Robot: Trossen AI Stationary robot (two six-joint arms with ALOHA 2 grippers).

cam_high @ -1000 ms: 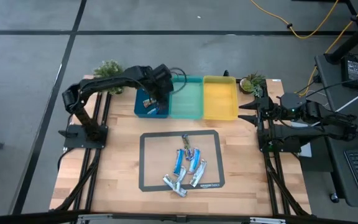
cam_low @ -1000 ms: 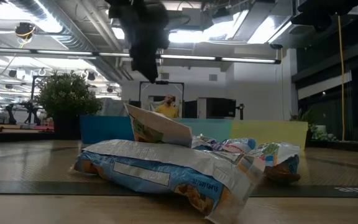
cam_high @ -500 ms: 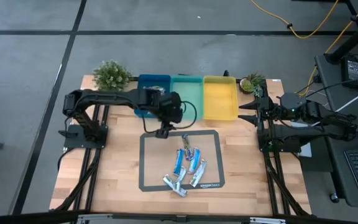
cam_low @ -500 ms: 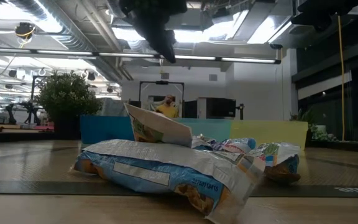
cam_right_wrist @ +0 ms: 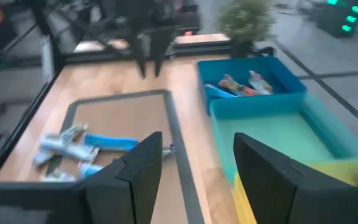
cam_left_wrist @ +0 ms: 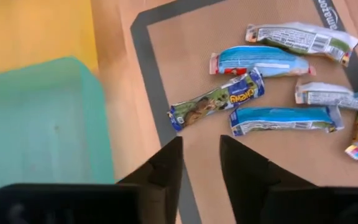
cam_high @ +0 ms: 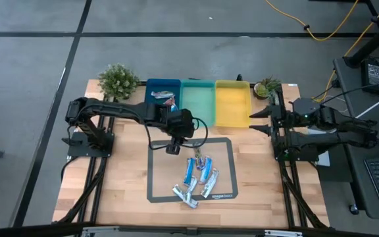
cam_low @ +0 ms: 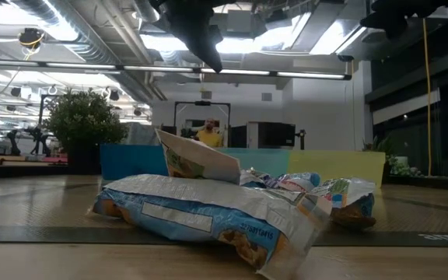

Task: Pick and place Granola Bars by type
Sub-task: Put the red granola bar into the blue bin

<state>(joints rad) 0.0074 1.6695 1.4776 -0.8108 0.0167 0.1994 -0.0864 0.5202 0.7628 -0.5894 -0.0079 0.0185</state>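
The light wooden table (cam_high: 130,178) carried a grey-bordered rectangular mat (cam_high: 156,171), where the shiny foil-wrapped granola bars (cam_high: 198,176) lay clustered; a few more sat in the blue plastic bin (cam_high: 155,87). The left gripper (cam_high: 172,147) hovered above the mat's far left corner, fingers (cam_left_wrist: 160,171) narrowly parted, holding nothing. The right gripper (cam_high: 255,120) was starting to move by the yellow plastic bin (cam_high: 232,105), half open, empty.

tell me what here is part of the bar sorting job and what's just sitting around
Part of the job:
granola bars on the mat
bars already in the blue bin
teal bin
yellow bin
left gripper above the mat
right gripper, starting to move

Just sitting around:
large plant
small plant
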